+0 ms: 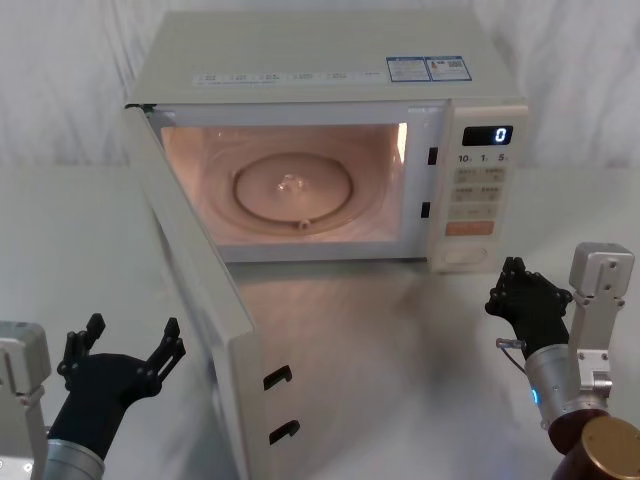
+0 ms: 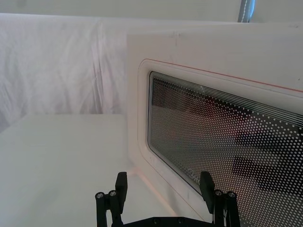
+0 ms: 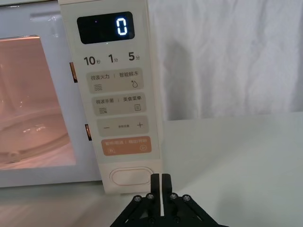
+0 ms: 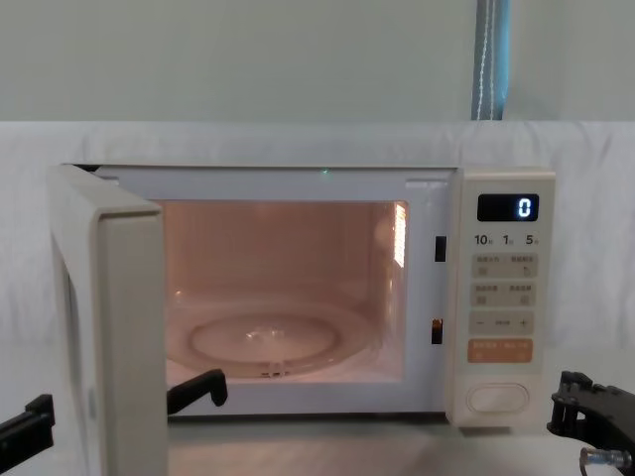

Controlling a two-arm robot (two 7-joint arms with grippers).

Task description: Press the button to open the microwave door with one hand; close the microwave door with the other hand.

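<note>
The large cream microwave door with its dark dotted window [image 1: 200, 300] stands swung wide open to the left, the lit cavity exposed, so the opening step looks finished and closing is in hand. The right end effector [image 3: 161, 182], fingers pressed together and holding nothing, sits just in front of the wide cream pill-shaped button [image 3: 132, 177]. The left end effector [image 1: 122, 352], fingers spread wide and empty, waits beside the door's outer face. Next it should push that face rightward until the door latches.
</note>
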